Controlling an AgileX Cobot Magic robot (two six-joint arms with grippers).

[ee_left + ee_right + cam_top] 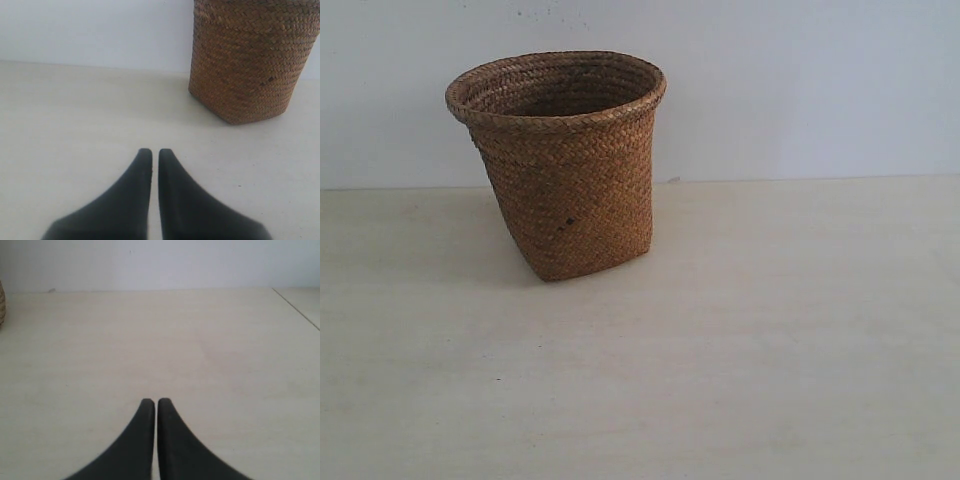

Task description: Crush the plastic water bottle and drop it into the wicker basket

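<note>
The brown wicker basket (pixel 560 160) stands upright on the pale table, left of centre in the exterior view, its round rim open upward. The left wrist view has the wicker basket (pixel 250 60) ahead of my left gripper (pixel 155 152), which is shut with nothing between its black fingers and sits well short of the basket. My right gripper (pixel 154 402) is shut and empty over bare table; only a sliver of the wicker basket (pixel 2 305) shows at that frame's edge. The plastic water bottle is out of view. Neither arm appears in the exterior view.
A white wall (pixel 800 80) rises behind the table (pixel 770 330). A seam or table edge (pixel 297 307) runs diagonally off to one side in the right wrist view.
</note>
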